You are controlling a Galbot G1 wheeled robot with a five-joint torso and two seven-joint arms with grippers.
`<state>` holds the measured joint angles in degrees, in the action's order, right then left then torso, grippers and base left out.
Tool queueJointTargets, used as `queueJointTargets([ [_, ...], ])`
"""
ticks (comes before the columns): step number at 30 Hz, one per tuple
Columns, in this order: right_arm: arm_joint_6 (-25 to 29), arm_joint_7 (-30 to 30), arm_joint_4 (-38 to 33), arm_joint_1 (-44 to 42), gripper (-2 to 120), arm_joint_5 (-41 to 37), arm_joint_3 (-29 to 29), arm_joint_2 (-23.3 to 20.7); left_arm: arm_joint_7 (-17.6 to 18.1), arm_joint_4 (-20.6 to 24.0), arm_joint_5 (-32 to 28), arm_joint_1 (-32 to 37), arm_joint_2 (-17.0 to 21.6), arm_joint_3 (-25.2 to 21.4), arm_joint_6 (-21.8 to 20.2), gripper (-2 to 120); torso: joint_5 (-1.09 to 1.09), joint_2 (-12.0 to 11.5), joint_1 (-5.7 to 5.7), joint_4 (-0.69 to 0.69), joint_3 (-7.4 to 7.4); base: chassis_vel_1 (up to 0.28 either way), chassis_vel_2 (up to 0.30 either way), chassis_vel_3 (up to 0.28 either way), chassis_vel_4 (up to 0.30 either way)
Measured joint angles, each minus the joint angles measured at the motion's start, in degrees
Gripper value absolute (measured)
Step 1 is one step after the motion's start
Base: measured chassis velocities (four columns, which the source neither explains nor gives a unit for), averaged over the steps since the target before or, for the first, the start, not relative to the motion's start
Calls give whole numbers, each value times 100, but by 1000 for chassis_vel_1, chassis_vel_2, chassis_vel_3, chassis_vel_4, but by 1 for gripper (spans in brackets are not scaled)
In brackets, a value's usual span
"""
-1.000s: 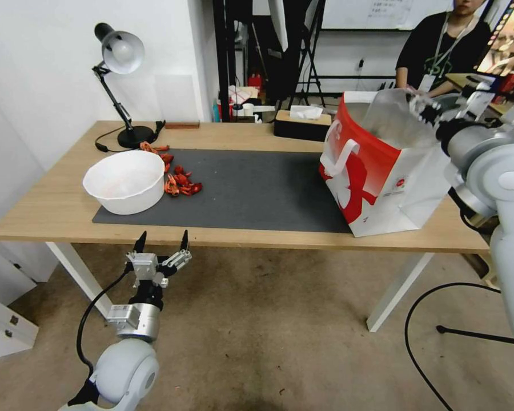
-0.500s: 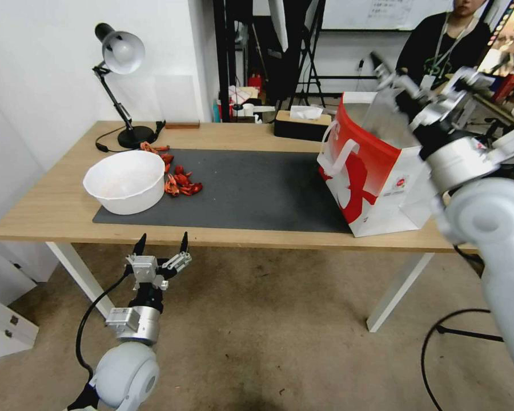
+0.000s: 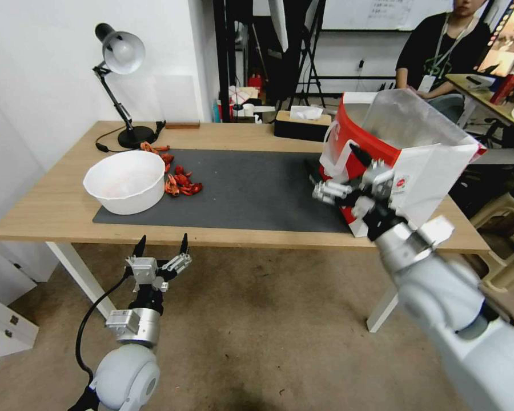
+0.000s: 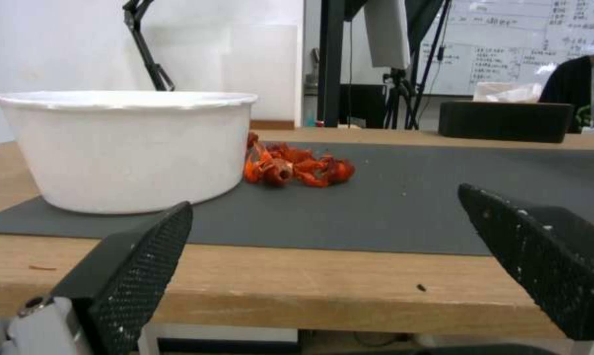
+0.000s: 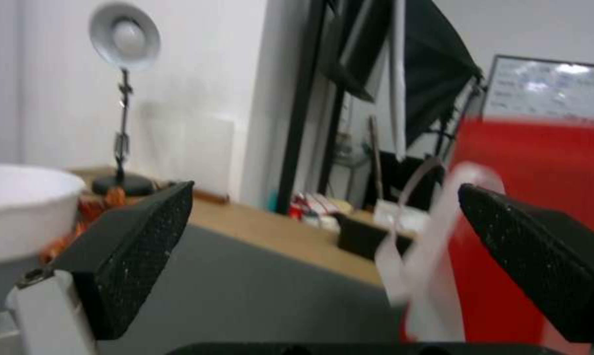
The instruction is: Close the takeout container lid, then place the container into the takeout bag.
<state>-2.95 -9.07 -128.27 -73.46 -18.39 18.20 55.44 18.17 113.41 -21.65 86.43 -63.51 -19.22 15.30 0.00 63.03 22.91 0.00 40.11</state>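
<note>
Right gripper (image 3: 338, 171) has dropped from above the bag mouth to well above the desk's front edge, now beside the takeout bag's (image 3: 422, 171) red side, fingers spread apart, nothing held. Left gripper (image 3: 161, 244) same as before, parked below the desk (image 3: 51, 217) front edge, fingers apart, empty. On the desk near the front: white bowl (image 3: 124, 181) on the dark mat (image 3: 257, 191), red scraps (image 3: 180, 182) just beside the bowl. Takeout bag stands upright at the mat's right end: red-and-white paper, white strap handle (image 5: 435, 231) on the red side, small red logo on the white side, silvery foil lining showing at the open mouth. Cannot tell what is inside the bag from these views. Farther back: black desk lamp (image 3: 120, 85) at the far left corner, dark tissue box (image 3: 301, 124) at the desk's far edge.
</note>
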Motion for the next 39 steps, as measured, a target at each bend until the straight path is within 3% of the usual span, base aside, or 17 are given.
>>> queueJointTargets([
  [6, 583, -438, 78, -1037, 100, 577, -33, 287, 2, -4, -2, 11, -8, -19, -1, 100, -1, 0, 0, 0, 0, 0, 0, 0, 0],
  [13, 1074, -961, 397, -1629, 100, 912, -320, 487, 2, -15, -4, 19, -15, -16, -17, 100, -1, 0, 0, 0, 0, 0, 0, 0, 0],
  [25, 1415, -1418, 891, -1632, 100, 1192, -589, 839, -4, -16, 21, 70, -38, 4, -20, 100, 0, 0, 0, 1, 0, 0, 0, 0, 0],
  [39, 1419, -1512, 948, -1596, 100, 1181, -591, 877, -51, -54, 32, 55, -47, 9, 16, 100, 0, 0, 0, 1, 0, 0, 0, 0, 0],
])
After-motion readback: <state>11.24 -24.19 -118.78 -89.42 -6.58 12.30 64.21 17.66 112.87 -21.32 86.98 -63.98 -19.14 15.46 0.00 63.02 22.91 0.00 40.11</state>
